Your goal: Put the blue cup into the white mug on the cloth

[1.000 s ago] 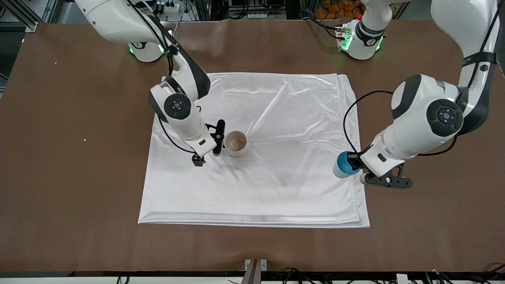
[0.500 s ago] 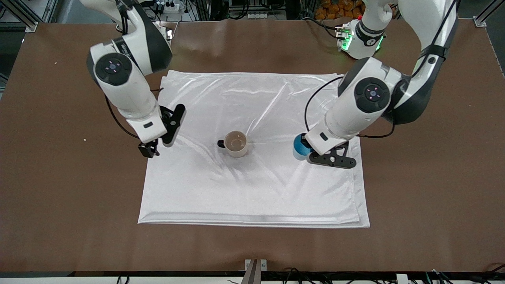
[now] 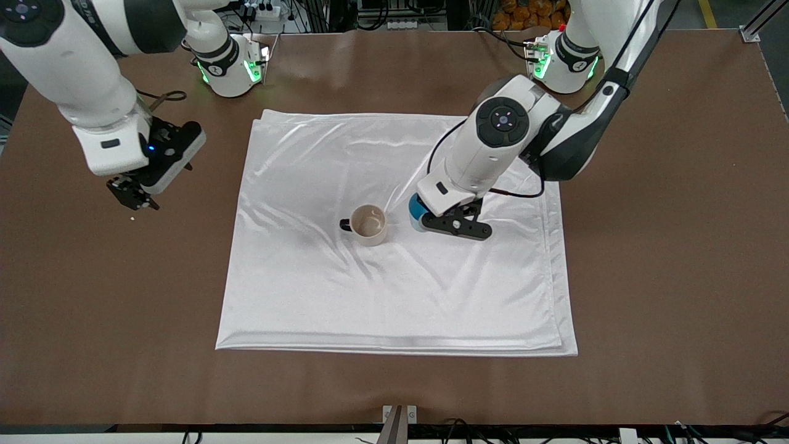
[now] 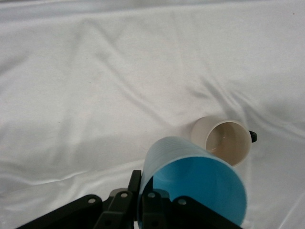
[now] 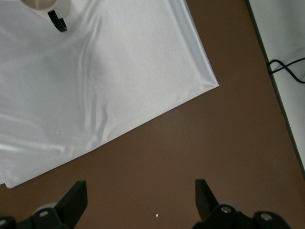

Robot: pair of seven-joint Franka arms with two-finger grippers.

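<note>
Glossy white cloth (image 3: 394, 290) spread on a matt brown table (image 3: 666, 277).
The cloth looks satiny and creased. The mug (image 3: 368, 225) appears smooth and cream-white with a black handle; the cup (image 4: 190, 179) is seen as finely ribbed outside, smooth bright blue inside.

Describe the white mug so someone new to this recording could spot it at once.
Start at the cloth, the big shiny white sheet on the brown table. Near its middle stands the white mug, cream with a pale inside. Its small black handle sets it apart from the handleless blue cup held beside it by the left gripper.

High front view, two wrist close-ups
</note>
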